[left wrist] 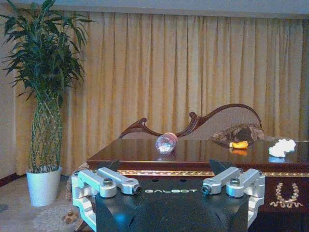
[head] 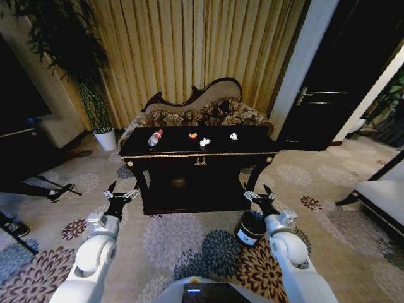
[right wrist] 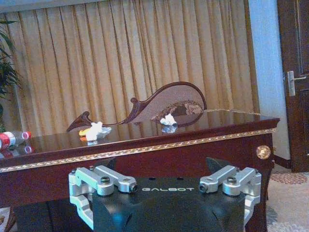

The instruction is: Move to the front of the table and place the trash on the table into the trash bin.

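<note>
Already squared up to the table (head: 189, 165), the robot holds both arms low and forward, short of its front edge, likely a ready pose before any reach. Left gripper (head: 120, 197) and right gripper (head: 259, 195) both stand spread wide with nothing between the fingers. On the table top lie the bottle (head: 154, 137) toward its left end, the orange scrap (head: 192, 135) mid-way, and two white paper wads (head: 204, 142) beyond. By the table's right front leg sits the trash bin (head: 250, 227), just under the right gripper.
</note>
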Robot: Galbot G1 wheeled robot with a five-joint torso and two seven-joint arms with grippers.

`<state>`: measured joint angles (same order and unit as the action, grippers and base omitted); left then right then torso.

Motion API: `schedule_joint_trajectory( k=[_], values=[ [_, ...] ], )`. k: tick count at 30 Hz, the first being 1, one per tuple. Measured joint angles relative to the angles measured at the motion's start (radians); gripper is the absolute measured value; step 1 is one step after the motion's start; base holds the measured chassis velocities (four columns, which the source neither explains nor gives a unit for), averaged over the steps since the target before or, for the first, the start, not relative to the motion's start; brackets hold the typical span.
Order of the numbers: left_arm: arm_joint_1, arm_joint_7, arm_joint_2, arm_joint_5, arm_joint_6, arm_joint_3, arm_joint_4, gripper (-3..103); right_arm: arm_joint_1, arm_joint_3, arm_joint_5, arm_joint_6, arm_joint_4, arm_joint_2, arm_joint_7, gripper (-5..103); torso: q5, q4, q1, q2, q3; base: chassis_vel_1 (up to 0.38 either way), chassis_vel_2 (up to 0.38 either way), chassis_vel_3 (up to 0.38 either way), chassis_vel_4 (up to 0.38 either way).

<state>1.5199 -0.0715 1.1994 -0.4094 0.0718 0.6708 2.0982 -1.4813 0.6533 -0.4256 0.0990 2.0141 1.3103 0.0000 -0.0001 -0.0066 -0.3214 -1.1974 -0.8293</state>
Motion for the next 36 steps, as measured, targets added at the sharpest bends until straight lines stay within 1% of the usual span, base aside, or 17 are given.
schedule_joint_trajectory(
  k=[36],
  values=[
    [0.012, 0.002, 0.006, 0.005, -0.002, 0.003, 0.011, 100, 0.016, -0.003, 0.004, 0.0, 0.005, -0.01, 0.0, 100, 0.0, 0.0, 0.0, 0.0, 0.0, -0.128, 0.129, 0.131, -0.132]
  ],
)
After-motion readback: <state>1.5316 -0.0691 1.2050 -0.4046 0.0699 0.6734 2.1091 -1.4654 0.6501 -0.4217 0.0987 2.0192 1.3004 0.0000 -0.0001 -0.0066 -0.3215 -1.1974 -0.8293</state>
